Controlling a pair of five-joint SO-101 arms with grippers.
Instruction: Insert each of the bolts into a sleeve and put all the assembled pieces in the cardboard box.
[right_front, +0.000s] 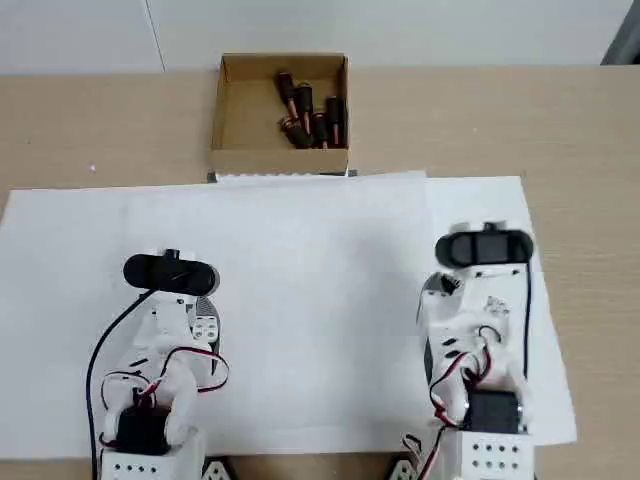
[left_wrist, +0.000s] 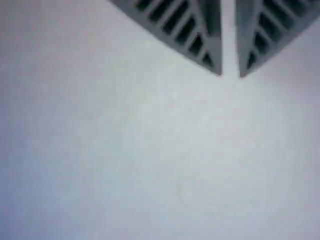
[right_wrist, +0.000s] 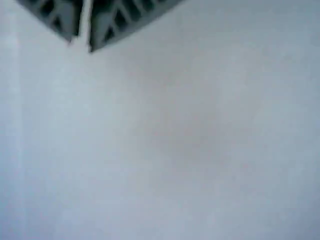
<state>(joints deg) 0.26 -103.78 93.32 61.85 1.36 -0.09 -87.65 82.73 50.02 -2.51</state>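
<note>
The cardboard box (right_front: 228, 110) stands at the far middle of the table, just beyond the white paper. Several dark bolt-and-sleeve pieces (right_front: 308, 112) with copper bands lie piled inside it toward its right side. Both arms are folded back near the table's front edge, left arm (right_front: 165, 330) and right arm (right_front: 480, 330). My left gripper (left_wrist: 230, 75) hangs close over the bare white paper, its two fingers nearly touching with nothing between them. My right gripper (right_wrist: 80, 46) is likewise shut over the paper and holds nothing.
A large white paper sheet (right_front: 320, 300) covers most of the wooden table (right_front: 100, 120). A dark object (right_front: 622, 40) shows at the far right corner.
</note>
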